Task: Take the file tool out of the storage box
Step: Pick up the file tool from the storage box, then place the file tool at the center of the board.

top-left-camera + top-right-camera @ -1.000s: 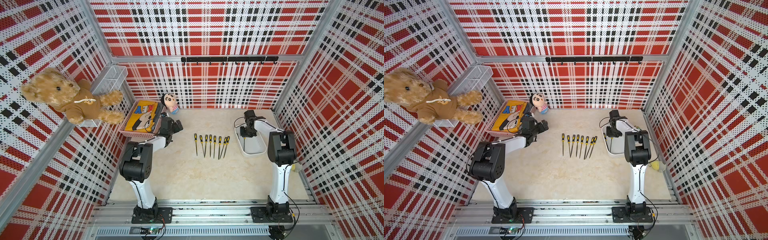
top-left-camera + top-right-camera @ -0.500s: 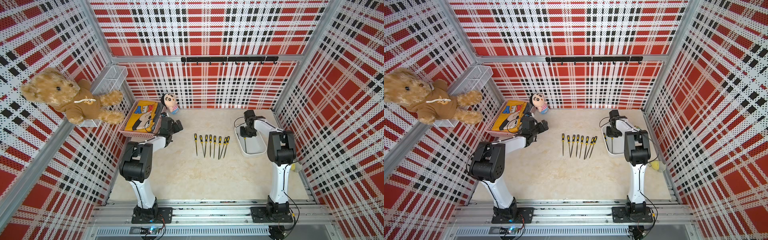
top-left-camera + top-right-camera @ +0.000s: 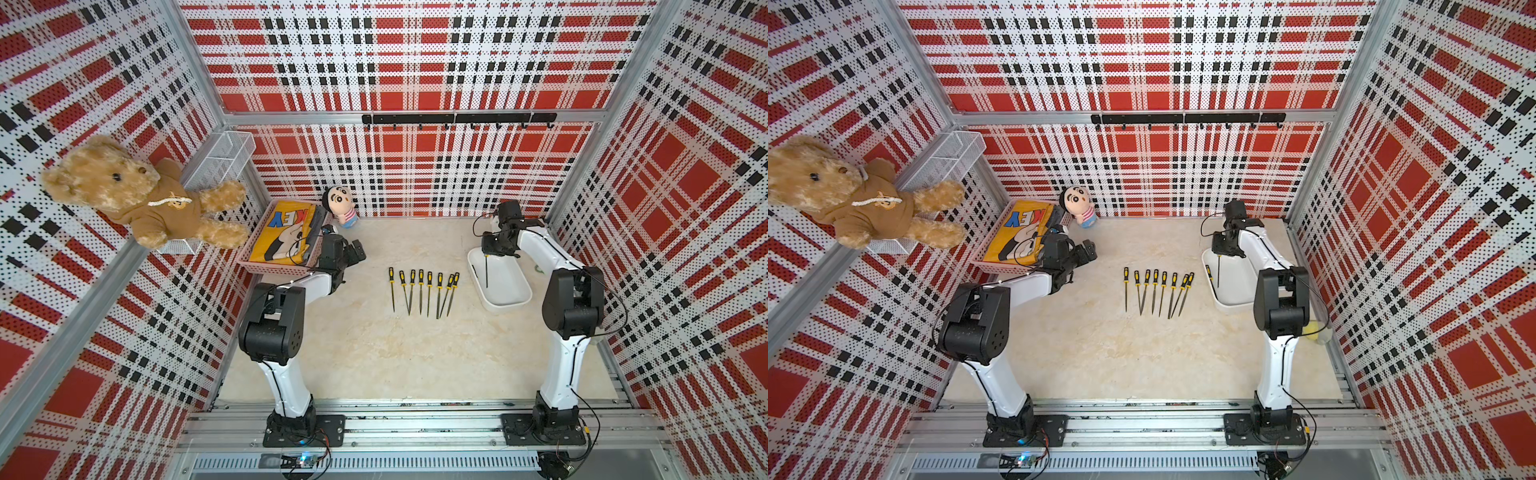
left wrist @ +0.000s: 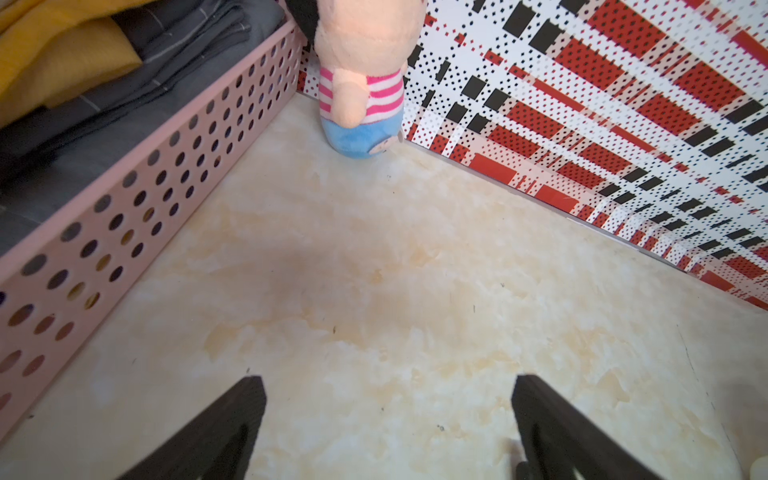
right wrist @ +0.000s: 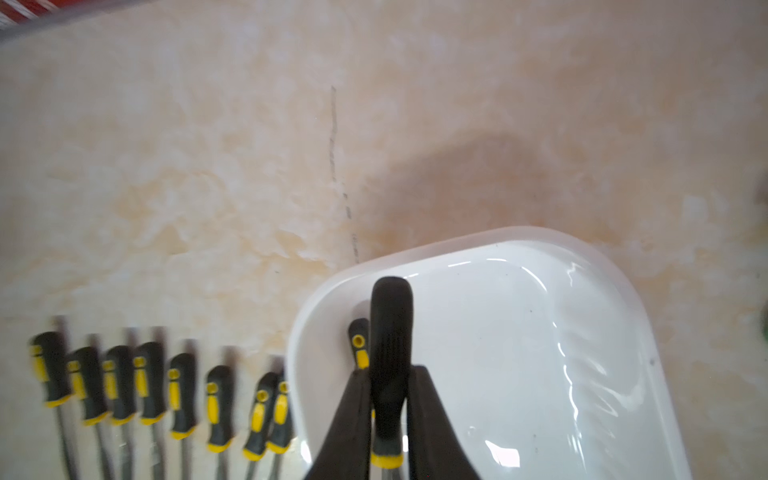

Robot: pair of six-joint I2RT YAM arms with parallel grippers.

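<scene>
The white storage box [image 3: 509, 305] [image 3: 1229, 308] [image 5: 457, 245] stands on the right of the table. My right gripper [image 3: 494, 246] [image 3: 1224, 246] [image 5: 390, 372] is over its far end, shut on the black and yellow handle of a file tool [image 5: 390, 332]. The thin blade [image 3: 486, 272] [image 3: 1219, 270] of this tool runs over the inside of the box. Another file [image 5: 358, 345] [image 3: 1208, 272] lies in the box along its wall. My left gripper [image 3: 357, 255] [image 4: 386, 382] stands open and empty beside the pink basket.
Several files [image 3: 424, 291] [image 3: 1158, 291] [image 5: 166, 382] lie in a row mid-table, left of the box. A pink basket [image 3: 270, 268] [image 4: 124, 216] with folded cloth and a small doll [image 3: 343, 208] [image 4: 361, 91] are at the back left. A teddy bear [image 3: 137, 199] hangs on the left wall.
The file has been lifted. The right gripper has moved up and back over the far end of the box with the file in it. The left arm has not moved.
</scene>
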